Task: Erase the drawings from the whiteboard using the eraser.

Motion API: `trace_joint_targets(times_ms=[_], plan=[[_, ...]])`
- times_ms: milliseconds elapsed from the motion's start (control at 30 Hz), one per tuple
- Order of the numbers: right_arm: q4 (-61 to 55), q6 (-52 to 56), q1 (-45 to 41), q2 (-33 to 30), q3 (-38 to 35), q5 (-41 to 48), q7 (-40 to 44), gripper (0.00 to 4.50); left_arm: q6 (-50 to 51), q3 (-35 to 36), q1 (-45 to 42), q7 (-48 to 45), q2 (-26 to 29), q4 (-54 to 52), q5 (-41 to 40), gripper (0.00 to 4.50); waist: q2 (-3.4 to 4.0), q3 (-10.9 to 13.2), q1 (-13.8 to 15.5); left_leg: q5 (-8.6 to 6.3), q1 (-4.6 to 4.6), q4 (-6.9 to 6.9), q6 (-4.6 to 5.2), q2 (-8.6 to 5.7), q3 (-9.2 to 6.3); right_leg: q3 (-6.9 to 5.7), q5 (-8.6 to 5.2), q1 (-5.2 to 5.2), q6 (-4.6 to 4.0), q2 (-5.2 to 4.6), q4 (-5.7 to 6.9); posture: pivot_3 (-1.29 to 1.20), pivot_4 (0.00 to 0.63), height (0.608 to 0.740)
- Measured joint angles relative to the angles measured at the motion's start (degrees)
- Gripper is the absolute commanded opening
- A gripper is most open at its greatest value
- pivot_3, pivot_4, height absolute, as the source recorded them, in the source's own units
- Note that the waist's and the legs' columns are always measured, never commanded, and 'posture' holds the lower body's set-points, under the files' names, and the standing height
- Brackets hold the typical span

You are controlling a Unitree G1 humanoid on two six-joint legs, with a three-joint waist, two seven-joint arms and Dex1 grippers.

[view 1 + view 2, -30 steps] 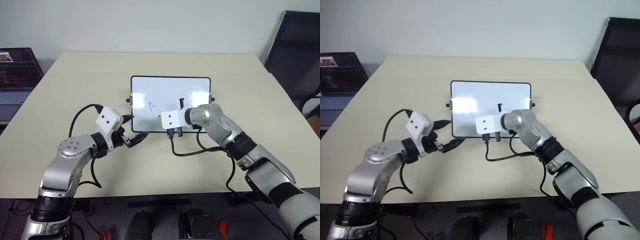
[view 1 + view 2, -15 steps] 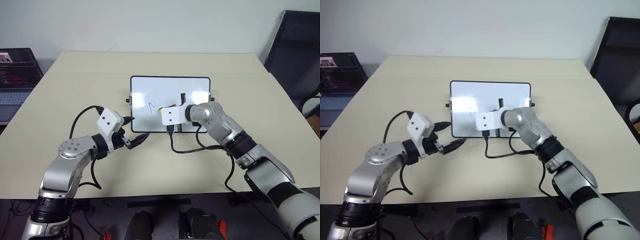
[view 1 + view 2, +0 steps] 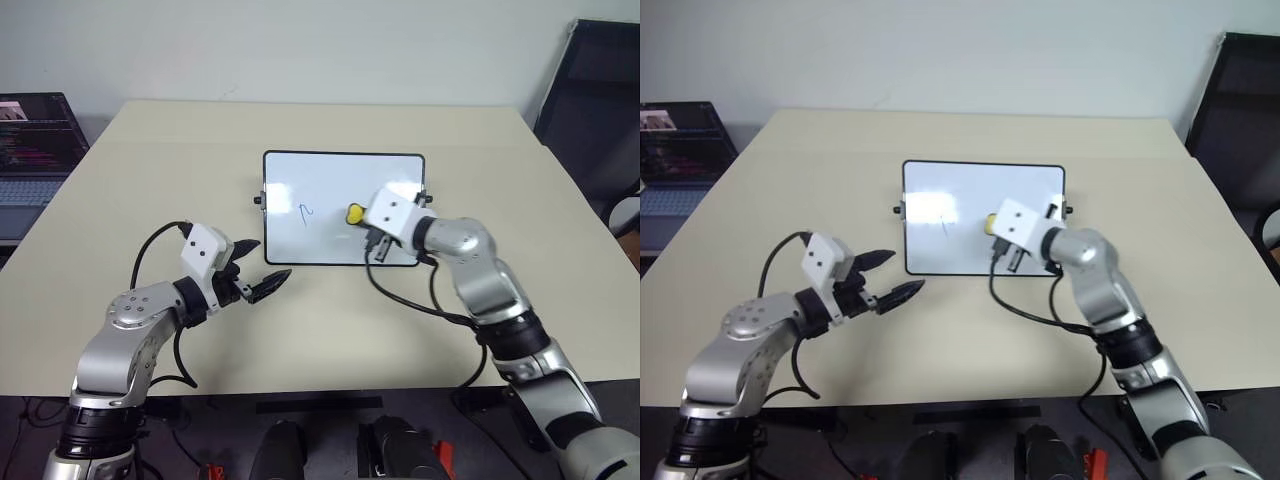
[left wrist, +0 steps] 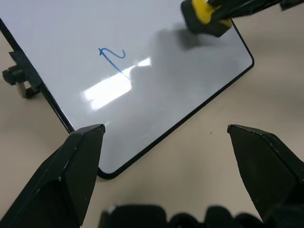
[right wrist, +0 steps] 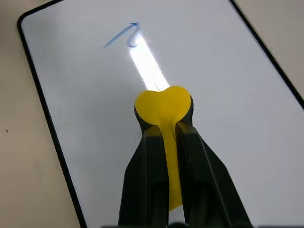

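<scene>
Yellow shows between my right fingers (image 5: 164, 156), which pinch the eraser (image 3: 355, 214) and hold it over the middle of the whiteboard (image 3: 330, 175), my right forearm reaching in from the right with the wrist angled toward the left. My left fingers (image 4: 80, 161) stand spread wide just off the board's near left corner, above the beige surface (image 3: 330, 320). One blue drawing (image 4: 112, 56) is plain in both wrist views; from the head it is a faint tick, and the eraser's underside stays hidden.

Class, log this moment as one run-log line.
right gripper: shut on eraser | left gripper: open | whiteboard: one drawing left
</scene>
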Motion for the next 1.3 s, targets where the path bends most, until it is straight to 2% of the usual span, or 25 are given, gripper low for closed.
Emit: trace_joint_targets(times_ms=[133, 300, 567, 700, 800, 867, 967, 1100, 1300], plan=[[-10.2, 11.4, 7.0, 0.7, -5.4, 4.9, 0.0, 0.00, 0.0, 0.7, 0.6, -0.5, 0.4, 0.0, -0.4, 4.50, 0.00, 0.0, 0.0, 0.00, 0.00, 0.01, 0.00, 0.01, 0.00, 0.01, -0.02, 0.00, 0.01, 0.01, 0.00, 0.00, 0.150, 0.740], [-21.4, 23.2, 16.1, 5.9, -9.8, 13.1, -1.7, 0.00, -0.1, 2.7, 0.2, 3.0, -1.6, 0.6, -0.5, 4.50, 0.00, 0.0, -0.3, 0.00, 0.02, 0.01, 0.00, 0.04, 0.02, 0.06, -0.17, 0.00, 0.25, 0.03, 0.01, 0.00, 0.150, 0.740], [-23.5, 22.8, 18.4, 6.7, -10.6, 20.5, -5.5, 0.00, -0.1, 3.0, -1.2, 4.5, -2.3, 1.0, -0.9, 4.50, 0.00, 0.0, -0.3, 0.00, 0.03, 0.07, 0.00, 0.01, 0.05, 0.06, -0.18, 0.03, 0.29, 0.05, -0.01, 0.00, 0.150, 0.740], [-22.6, 20.9, 19.3, 4.7, -10.4, 21.6, -6.9, 0.00, -0.2, 3.3, -1.1, 4.6, -2.3, 1.0, -0.9, 4.50, -0.01, 0.0, -0.3, 0.00, 0.02, 0.03, 0.00, 0.00, 0.05, 0.07, -0.18, 0.03, 0.29, 0.05, -0.02, 0.00, 0.150, 0.740], [-20.5, 18.4, 18.8, 0.9, -6.9, 20.7, -7.3, 0.00, -0.3, 3.7, 0.4, 4.4, -2.2, 0.9, -0.9, 4.50, 0.00, 0.0, -0.5, 0.00, 0.05, 0.02, 0.00, 0.02, 0.12, 0.14, -0.18, 0.00, 0.29, 0.04, -0.02, 0.00, 0.150, 0.740], [-18.4, 14.8, 16.1, -2.9, -2.4, 18.0, -7.1, 0.00, -0.4, 3.7, 1.2, 4.1, -2.1, 0.9, -0.9, 4.50, 0.00, 0.0, -0.6, 0.00, 0.06, 0.03, 0.00, 0.03, 0.17, 0.17, -0.19, -0.03, 0.29, 0.04, -0.02, 0.00, 0.150, 0.740], [-10.9, 5.1, 5.0, -6.1, 7.2, 11.2, -6.0, 0.00, -0.5, 3.7, 1.5, 3.7, -1.7, 0.8, -0.9, 4.50, -0.02, 0.0, -0.9, 0.01, 0.21, 0.04, 0.00, 0.03, 0.27, 0.22, -0.18, 0.02, 0.29, 0.09, 0.01, 0.00, 0.150, 0.740], [-0.7, -4.7, -6.4, -4.8, 13.8, 6.2, -4.8, 0.00, -0.4, 3.6, 0.8, 3.1, -1.2, 0.7, -0.9, 4.50, -0.04, 0.0, -0.8, 0.00, 0.22, 0.00, 0.01, 0.06, 0.26, 0.18, -0.19, 0.06, 0.26, 0.13, 0.00, 0.00, 0.150, 0.740], [19.2, -17.7, -21.8, 1.6, 21.9, -0.6, -3.0, 0.00, -0.3, 2.7, -0.6, 1.8, 0.2, 0.8, -0.7, 4.50, -0.04, 0.0, -0.5, -0.01, 0.15, -0.16, 0.00, 0.01, 0.21, 0.17, -0.02, -0.04, -0.01, 0.02, -0.03, 0.00, 0.150, 0.740]])
